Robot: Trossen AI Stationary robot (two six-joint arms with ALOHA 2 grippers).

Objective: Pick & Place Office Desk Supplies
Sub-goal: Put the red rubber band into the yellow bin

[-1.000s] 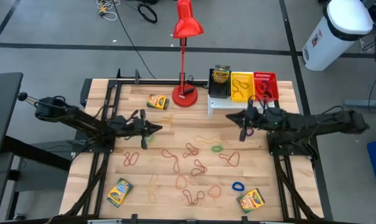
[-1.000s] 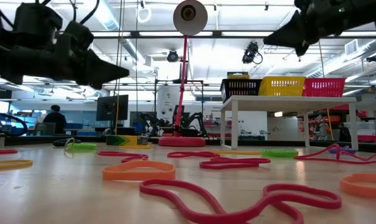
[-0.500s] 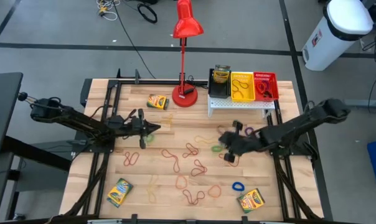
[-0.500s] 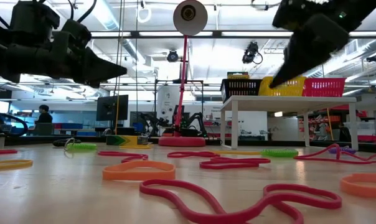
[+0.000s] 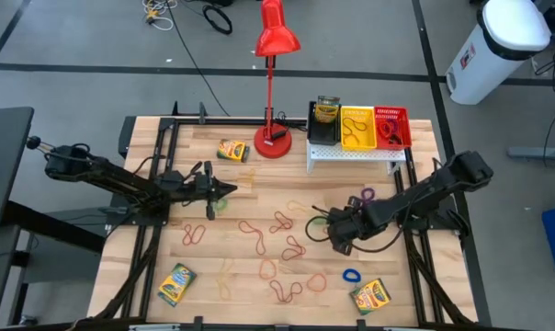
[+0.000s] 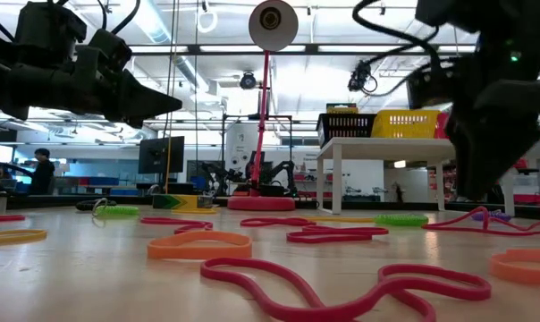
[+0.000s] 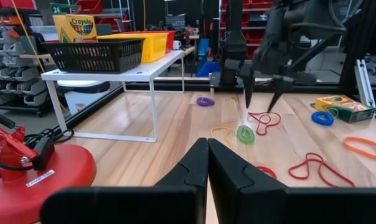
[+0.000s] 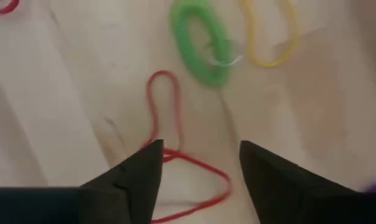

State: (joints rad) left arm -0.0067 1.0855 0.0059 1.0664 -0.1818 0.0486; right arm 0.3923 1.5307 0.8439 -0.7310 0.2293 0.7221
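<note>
Many coloured rubber bands lie flat on the wooden table [image 5: 415, 138]. My right gripper [image 5: 327, 232] stands open, tipped down over a red rubber band [image 8: 175, 155], one finger on either side of its loops; a green band [image 8: 203, 46] and a yellow band [image 8: 269, 37] lie just beyond. The left wrist view shows the same gripper [image 7: 261, 102] above that red band [image 7: 263, 119]. My left gripper [image 5: 224, 190] hovers shut over the table's left half. The black [image 5: 325, 121], yellow [image 5: 356, 129] and red [image 5: 391, 129] bins sit on a white stand [image 5: 351, 154].
A red desk lamp [image 5: 276, 138] stands at the far middle. Crayon boxes lie by the lamp [image 5: 232, 150], near left [image 5: 176, 283] and near right [image 5: 370, 296]; another stands in the black bin [image 7: 75, 28]. A blue band [image 5: 351, 275] lies near the front.
My right gripper has swung from beside the white stand toward the table's middle and near edge, dropped low, tipped its fingers down and opened over the red rubber band. The bands lie as before.
</note>
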